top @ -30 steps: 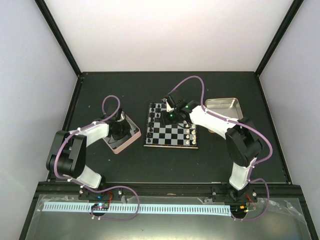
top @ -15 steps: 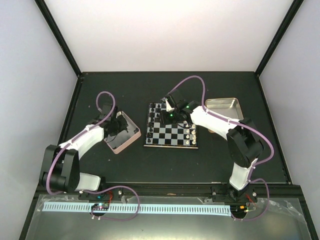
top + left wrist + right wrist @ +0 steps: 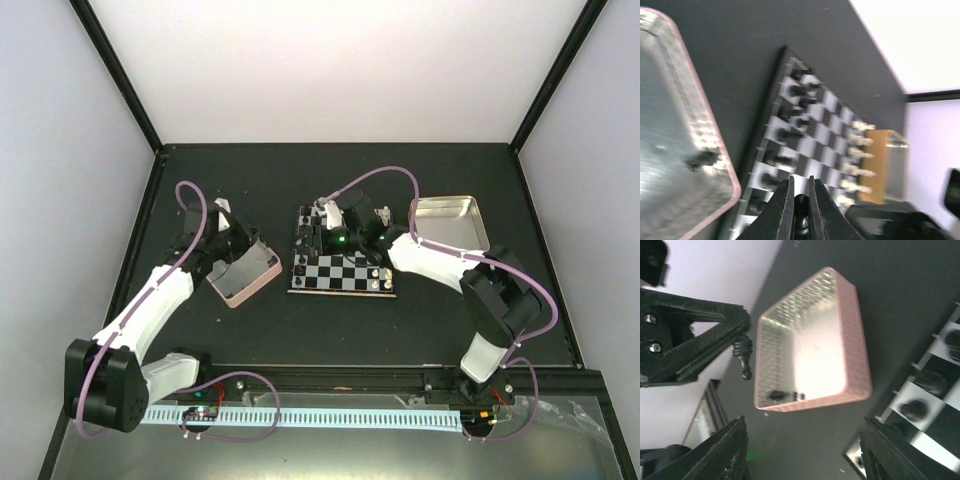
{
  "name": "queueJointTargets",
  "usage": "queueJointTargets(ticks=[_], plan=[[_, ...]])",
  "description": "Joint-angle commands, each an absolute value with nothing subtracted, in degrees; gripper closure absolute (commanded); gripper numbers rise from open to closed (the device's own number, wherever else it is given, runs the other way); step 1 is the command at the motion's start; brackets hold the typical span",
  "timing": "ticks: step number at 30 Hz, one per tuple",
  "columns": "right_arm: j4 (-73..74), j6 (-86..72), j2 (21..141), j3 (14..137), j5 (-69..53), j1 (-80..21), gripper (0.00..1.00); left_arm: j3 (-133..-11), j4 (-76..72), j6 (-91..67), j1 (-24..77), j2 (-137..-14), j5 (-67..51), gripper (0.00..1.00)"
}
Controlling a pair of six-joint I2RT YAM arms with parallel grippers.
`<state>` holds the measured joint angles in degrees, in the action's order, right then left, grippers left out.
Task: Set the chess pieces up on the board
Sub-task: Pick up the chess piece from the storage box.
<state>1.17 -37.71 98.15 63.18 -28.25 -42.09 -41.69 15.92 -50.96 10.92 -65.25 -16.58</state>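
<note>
At the left of the bench (image 3: 250,330), your left pincer (image 3: 800,196) is clenched on a single black piece (image 3: 801,207), its two fingers pressed tight against the piece's sides. From the right wrist view you see that piece hanging clear of the bench, just beside the pink-rimmed tin (image 3: 854,340) rather than inside it. A few loose dark pieces (image 3: 785,396) lie on the tin's floor against one wall; you cannot tell their exact number.

The board (image 3: 345,268) lies flat near the middle of the bench. It sits between the pink-rimmed tin on its left and the gold-rimmed tin (image 3: 450,212) on its right, apart from both. On it, black chess pieces (image 3: 306,238) stand along the left side, the side nearest the pink-rimmed tin. The left wrist view shows them in two rows, though blur keeps you from telling which squares are filled. Along the opposite edge stand the white pieces (image 3: 384,276).

Your right pincer (image 3: 804,432) is released: its fingers stand wide apart with nothing between them. From above it hangs over the far left part of the board, above the black rows. Its camera looks past the board's edge toward the pink-rimmed tin. You cannot tell from these views whether it touches any piece.
</note>
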Motion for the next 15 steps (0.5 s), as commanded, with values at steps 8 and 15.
queueJointTargets(ticks=[8,15], plan=[[-32.9,-52.2,94.6,57.8,-28.0,-46.0,0.37,-44.1,5.9,-79.2,10.6,-58.8,-31.6,0.98],[-34.1,-55.8,94.7,58.5,-25.0,-46.2,0.47,-42.7,-0.1,-85.8,10.5,-58.7,-33.0,0.98]])
